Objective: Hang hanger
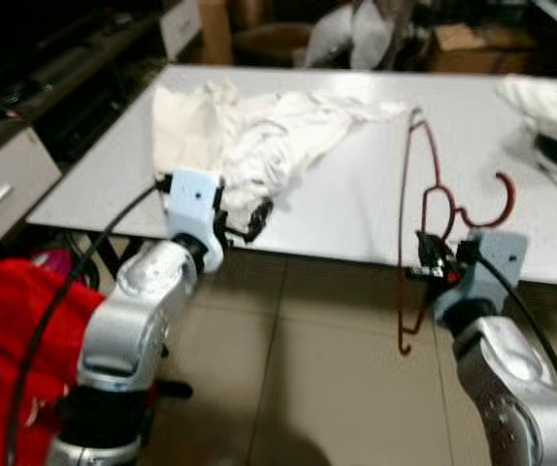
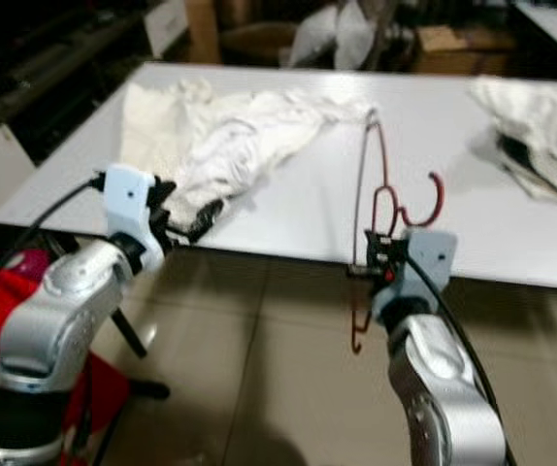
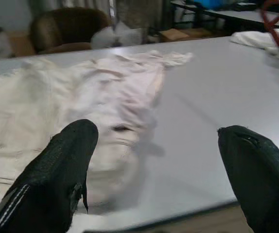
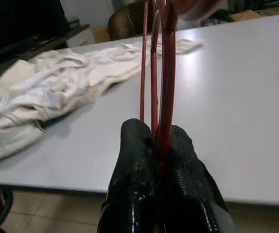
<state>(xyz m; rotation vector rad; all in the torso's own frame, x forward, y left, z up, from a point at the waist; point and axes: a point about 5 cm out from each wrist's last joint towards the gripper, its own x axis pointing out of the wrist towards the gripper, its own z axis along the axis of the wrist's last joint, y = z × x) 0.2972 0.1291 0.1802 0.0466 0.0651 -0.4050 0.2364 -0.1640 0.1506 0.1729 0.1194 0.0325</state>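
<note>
Holding the red wire hanger (image 1: 424, 209) near its neck, the right gripper (image 4: 160, 145) has both fingers pressed onto the wire; the frame stands roughly upright at the near table edge, its lower corner hanging below the edge over the floor, its hook curling toward the robot's right. The left gripper (image 3: 154, 160), fingers spread wide and carrying nothing, sits at the near edge beside the white garment (image 1: 249, 136), which lies crumpled on the grey table (image 1: 356, 209). No rail is visible, so the target is unknown. Judgement: keep the pinch firm, since thin wire can swivel; lift the lower corner clear of the table edge before turning away. Further back: more cloth (image 1: 550, 107), boxes.
</note>
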